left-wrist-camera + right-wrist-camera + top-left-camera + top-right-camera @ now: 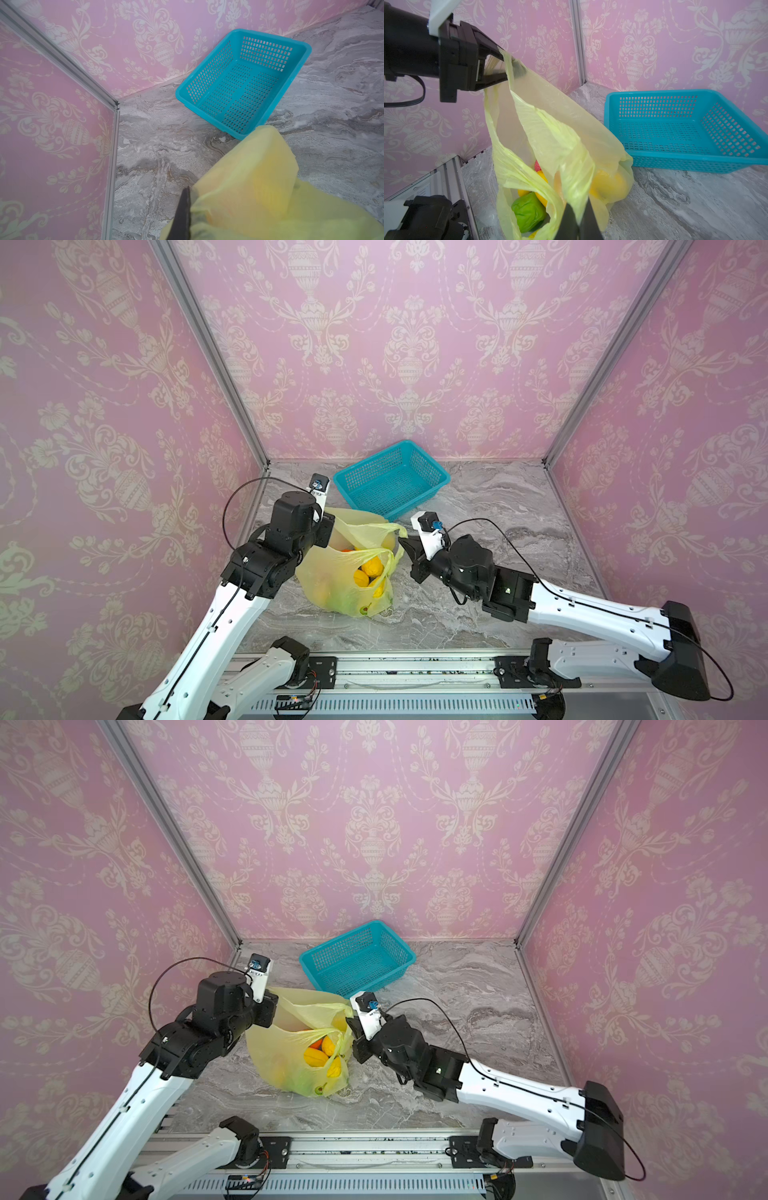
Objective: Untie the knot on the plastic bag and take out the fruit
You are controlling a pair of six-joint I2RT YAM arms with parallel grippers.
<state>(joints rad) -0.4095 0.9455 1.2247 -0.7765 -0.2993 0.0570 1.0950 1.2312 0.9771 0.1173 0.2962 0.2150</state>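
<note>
Now: left pincer [510,68] clenched on the raised upper edge of the plastic bag [345,572]; right pincer [578,220] clenched on the opposite rim. No knot shows and the mouth gapes. Bag stands on the tabletop [478,614], fruit inside: mangoes [365,572], green fruit [528,209]. Advice: spread gently and level, since the film looks thin, and leave the base grounded. Turquoise basket [685,164] just behind.

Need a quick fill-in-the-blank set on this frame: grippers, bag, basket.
1. The left gripper and right gripper are both ___ on the plastic bag.
2. The turquoise basket holds ___ fruit.
3. All the visible fruit lies ___ the bag.
Missing words: shut; no; inside.
</note>
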